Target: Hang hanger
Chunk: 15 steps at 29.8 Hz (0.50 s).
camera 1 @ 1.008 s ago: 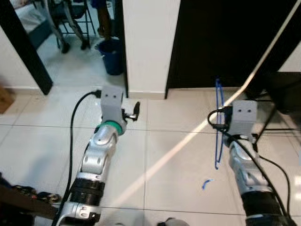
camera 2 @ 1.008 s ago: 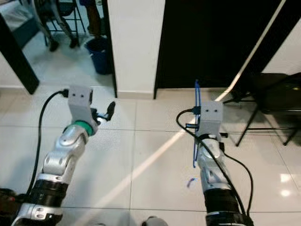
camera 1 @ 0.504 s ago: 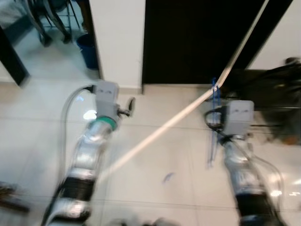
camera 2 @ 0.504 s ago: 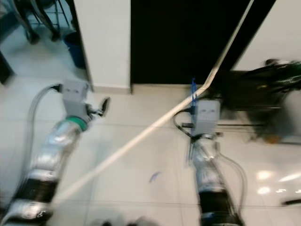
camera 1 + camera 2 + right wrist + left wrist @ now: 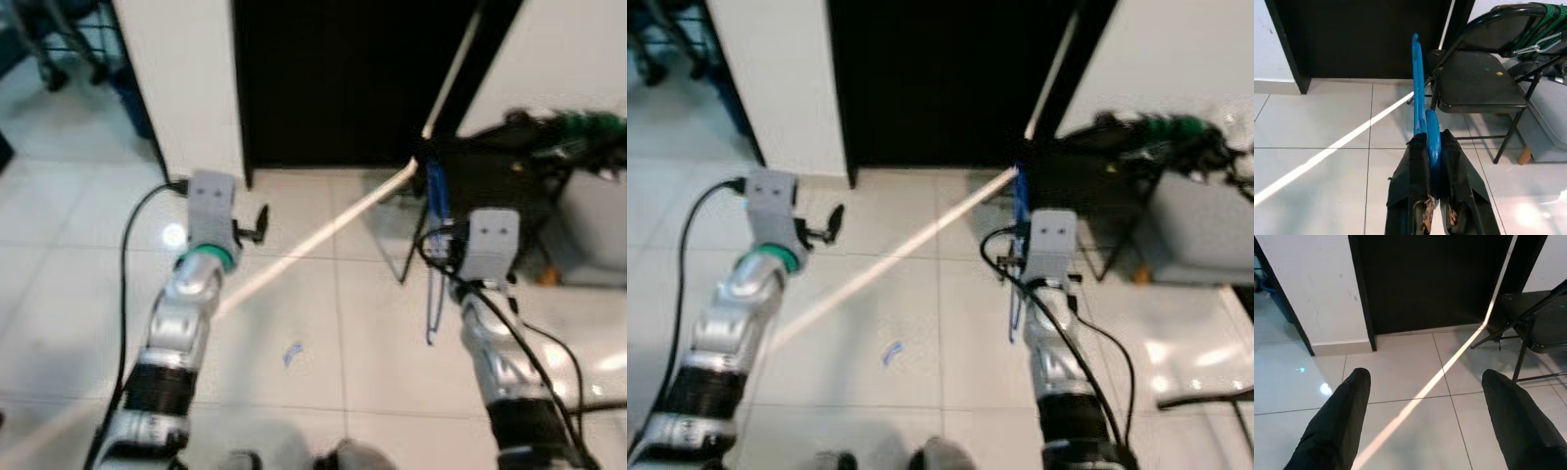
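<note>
A blue plastic hanger (image 5: pixel 1420 98) stands edge-on and upright, clamped between the fingers of my right gripper (image 5: pixel 1431 142); it also shows beside the right wrist as a thin blue hanger (image 5: pixel 433 257). My right gripper (image 5: pixel 1019 257) is held out high over the tiled floor, short of a black folding chair (image 5: pixel 1474 81). My left gripper (image 5: pixel 1422 382) is open with nothing between its black fingers (image 5: pixel 1347 406), pointing at a dark doorway (image 5: pixel 1430 279). The left gripper (image 5: pixel 257 223) hovers over the floor to my left.
A white wall pillar (image 5: pixel 181 78) stands left of the doorway. A green strap with a metal hook (image 5: pixel 1535 34) lies over the chair back, beside a grey soft object (image 5: pixel 1547 122). A small blue scrap (image 5: pixel 291 353) lies on the glossy tiles (image 5: pixel 323 323).
The whole view has swung to the right: the doorway and pillar slid left and the chair came into view. Both grippers keep their pose, the right one still holding the hanger.
</note>
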Available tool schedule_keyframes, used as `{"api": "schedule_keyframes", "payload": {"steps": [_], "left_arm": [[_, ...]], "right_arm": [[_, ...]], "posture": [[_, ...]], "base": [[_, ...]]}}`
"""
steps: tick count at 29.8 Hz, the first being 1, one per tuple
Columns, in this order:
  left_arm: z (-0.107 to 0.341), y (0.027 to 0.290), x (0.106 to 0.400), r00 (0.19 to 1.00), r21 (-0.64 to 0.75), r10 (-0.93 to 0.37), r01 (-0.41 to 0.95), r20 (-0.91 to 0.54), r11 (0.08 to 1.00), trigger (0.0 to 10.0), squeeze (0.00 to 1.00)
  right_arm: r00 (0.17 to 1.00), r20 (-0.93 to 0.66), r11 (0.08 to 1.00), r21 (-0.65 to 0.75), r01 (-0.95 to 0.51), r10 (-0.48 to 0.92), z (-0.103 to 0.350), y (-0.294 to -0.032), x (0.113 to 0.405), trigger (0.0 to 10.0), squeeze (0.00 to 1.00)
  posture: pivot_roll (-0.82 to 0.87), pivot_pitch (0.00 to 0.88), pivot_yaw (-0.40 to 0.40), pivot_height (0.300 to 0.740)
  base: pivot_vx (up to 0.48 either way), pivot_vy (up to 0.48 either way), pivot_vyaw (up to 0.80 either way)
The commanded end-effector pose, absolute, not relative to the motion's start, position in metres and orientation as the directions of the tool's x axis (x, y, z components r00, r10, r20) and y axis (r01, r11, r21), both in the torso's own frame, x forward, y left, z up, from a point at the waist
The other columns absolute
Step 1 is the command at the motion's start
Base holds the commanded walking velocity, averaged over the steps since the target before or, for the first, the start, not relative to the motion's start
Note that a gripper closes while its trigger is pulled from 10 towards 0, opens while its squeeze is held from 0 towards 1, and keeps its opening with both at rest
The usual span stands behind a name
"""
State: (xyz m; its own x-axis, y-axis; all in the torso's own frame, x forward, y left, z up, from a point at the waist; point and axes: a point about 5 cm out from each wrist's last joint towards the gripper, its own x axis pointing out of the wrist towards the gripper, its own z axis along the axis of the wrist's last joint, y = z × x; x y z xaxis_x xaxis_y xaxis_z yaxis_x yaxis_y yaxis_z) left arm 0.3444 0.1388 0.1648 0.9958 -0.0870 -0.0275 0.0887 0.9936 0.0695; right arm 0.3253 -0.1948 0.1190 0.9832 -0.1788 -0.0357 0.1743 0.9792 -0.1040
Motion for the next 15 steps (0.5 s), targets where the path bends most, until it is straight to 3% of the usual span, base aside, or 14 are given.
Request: {"api": "schedule_keyframes", "payload": {"steps": [1,15], "left_arm": [[0.1587,0.1355,0.3422,0.994,0.073,-0.097,0.101,-0.055,0.992,10.0,0.0],[0.1589,0.1335,0.3418,0.993,0.072,-0.102,0.106,-0.053,0.992,10.0,0.0]], "right_arm": [[0.98,-0.05,0.977,-0.1,0.19,-0.195,0.115,-0.199,0.3228,10.0,0.0],[0.98,-0.044,0.976,-0.105,0.191,-0.196,0.1169,-0.2007,0.3228,10.0,0.0]], "posture": [[-0.04,0.056,0.006,0.74],[-0.05,0.06,0.004,0.74]], "base": [[0.0,-0.48,0.0],[0.0,-0.48,0.0]]}}
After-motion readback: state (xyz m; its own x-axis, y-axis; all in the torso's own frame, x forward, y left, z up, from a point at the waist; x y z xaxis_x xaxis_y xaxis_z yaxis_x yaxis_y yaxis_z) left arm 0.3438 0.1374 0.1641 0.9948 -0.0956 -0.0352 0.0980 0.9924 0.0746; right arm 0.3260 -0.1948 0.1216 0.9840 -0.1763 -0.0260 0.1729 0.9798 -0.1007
